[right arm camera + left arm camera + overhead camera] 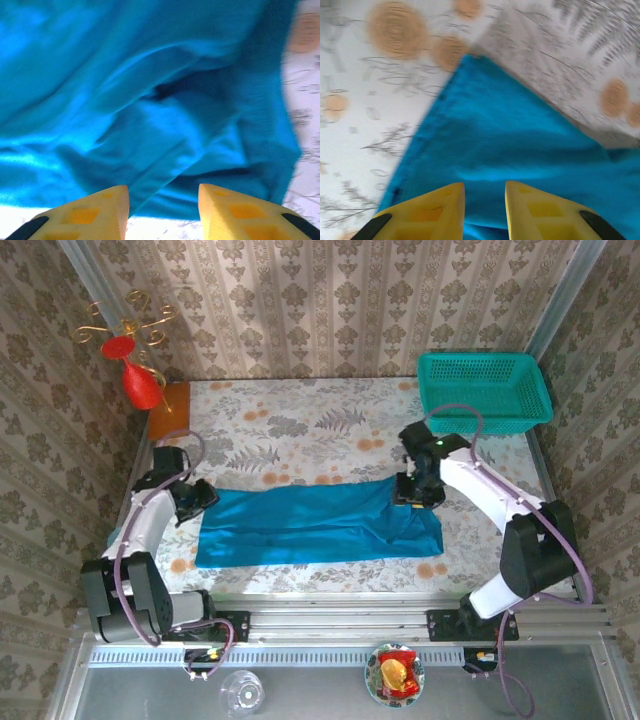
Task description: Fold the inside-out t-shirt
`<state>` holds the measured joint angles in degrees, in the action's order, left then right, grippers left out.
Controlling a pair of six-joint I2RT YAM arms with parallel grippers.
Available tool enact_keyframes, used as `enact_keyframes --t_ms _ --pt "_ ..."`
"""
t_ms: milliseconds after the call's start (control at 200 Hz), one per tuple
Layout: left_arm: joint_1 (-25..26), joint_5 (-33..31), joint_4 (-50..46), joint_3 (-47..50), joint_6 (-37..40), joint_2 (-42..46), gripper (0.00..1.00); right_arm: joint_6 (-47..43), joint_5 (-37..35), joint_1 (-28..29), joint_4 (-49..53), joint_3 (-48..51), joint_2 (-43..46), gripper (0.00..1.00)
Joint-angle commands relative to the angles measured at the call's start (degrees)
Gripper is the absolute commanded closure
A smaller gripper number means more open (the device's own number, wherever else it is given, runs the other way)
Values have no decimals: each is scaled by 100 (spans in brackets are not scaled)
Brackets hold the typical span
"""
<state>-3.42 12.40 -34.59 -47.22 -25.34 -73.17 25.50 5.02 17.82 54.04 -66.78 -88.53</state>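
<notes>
Because the flowered table [300, 435] is wide and bare across its middle, the inside-out t-shirt [310, 525] can lie flat there as a long blue band running left to right near the front edge, seemingly doubled over lengthwise (its right end bunches into soft ridges). The teal basket [485, 390] sits at the far right corner, well apart from the cloth, so it is out of the way of the folding. Each arm reaches to one end of the band, the left gripper [198, 498] at the far left corner and the right gripper [412, 490] at the far right, which suits a two-handed fold. Seen from the left wrist, the yellow fingers [440, 205] stand slightly apart over the cloth's corner, pinching nothing. Seen from the right wrist, that pair [95, 210] stands wider apart over rumpled cloth, likewise empty. My guess is that one fold is laid and the next grip is yet to be chosen.
</notes>
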Motion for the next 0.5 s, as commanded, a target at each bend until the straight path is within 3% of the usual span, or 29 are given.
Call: enact_keyframes --t_ms 0,140,305,425,495 --pt "543 226 -82 -118 -146 -104 72 -79 284 -496 -445 283 -108 54" --pt "1011 286 194 -129 -269 -559 72 -257 937 -805 -941 285 -564 43" --pt "1168 285 247 -205 -209 -1002 72 -297 1202 -906 -1191 279 -994 42" --pt "1153 141 260 -214 -124 -1098 72 -265 1120 -907 -1125 344 -1043 54" --pt "1142 123 260 -251 -77 -1161 73 -216 955 -904 -1017 425 -857 72"
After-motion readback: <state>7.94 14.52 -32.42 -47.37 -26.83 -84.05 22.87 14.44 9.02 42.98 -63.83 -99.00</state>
